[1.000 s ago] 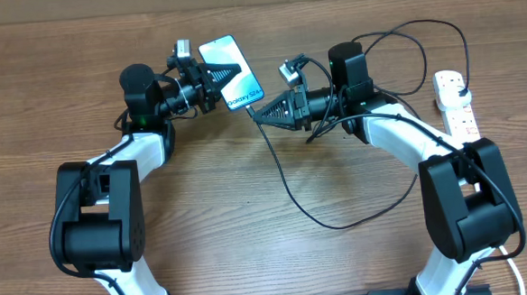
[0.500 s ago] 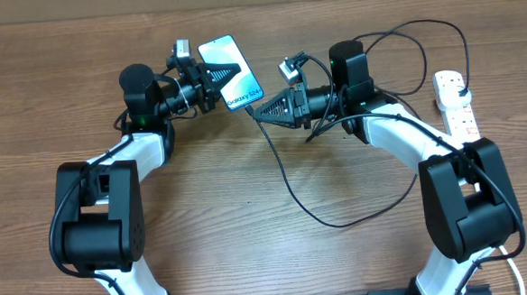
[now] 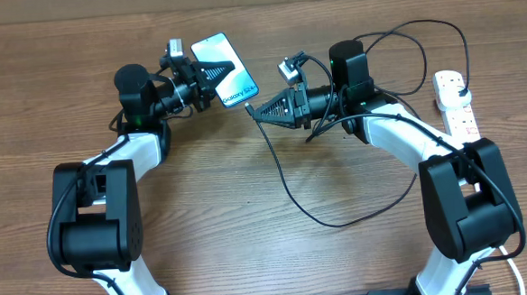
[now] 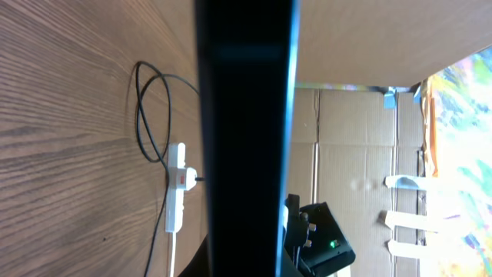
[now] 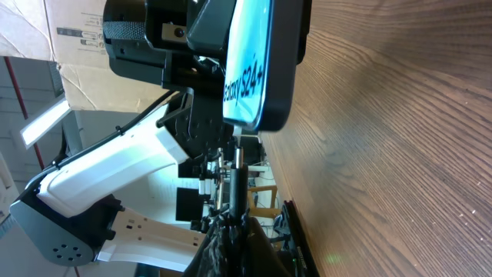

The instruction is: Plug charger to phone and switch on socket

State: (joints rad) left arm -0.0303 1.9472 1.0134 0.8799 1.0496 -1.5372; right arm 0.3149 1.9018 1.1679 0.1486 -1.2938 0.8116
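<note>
Lining up the plug-in is the step in hand. The left gripper (image 3: 216, 75) is clamped on the phone (image 3: 211, 51), which seems raised off the table (image 3: 251, 256) in the upper middle of the overhead frame. The right gripper (image 3: 258, 112) is closed on the connector end of the charger (image 3: 288, 187). That tip sits just below and right of the phone's bottom edge, near but apart. Next it likely needs squaring to the port and pushing in. The socket (image 3: 455, 101) at the right edge comes afterwards.

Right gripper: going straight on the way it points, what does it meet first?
Likely the phone, at its bottom edge: the right gripper points at it, the charger tip it holds leading. Alignment with the port is unclear.
</note>
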